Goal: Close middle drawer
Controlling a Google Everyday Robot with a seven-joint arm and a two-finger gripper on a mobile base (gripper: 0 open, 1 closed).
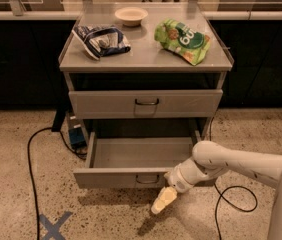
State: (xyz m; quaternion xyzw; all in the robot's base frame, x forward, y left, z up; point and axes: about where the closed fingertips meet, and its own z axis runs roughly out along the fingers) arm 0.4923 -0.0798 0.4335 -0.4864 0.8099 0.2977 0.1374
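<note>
Nearest of all was the speckled stone floor [16,209], with a blue tape cross [53,225] stuck to it on the left. Just above the floor hung my fingers [162,201], wide open with nothing between them and pointing down and to the left. They sat below and just in front of the right half of the middle drawer [111,178], close to its front but, as far as I could tell, not touching it. My white arm [231,164] reached in from the right. A black cable [231,204] looped on the floor under it, and another cable [29,174] trailed along the left side.

The middle drawer stood pulled well out, its shallow grey tray bare. It looked like stiff sheet metal, light while empty, and I judged it would slide on its runners under a steady push. The flat front was smooth and could let a tip skid, so I would press squarely near the small dark handle [146,180] at the middle rather than at a corner, which might twist the drawer.

Above it the top drawer [191,104] was shut. On the desk [146,61] lay a dark blue bag [101,40], a green bag [183,40] and, farther back, a small pale bowl [131,16]. Dark cabinets filled the room behind.
</note>
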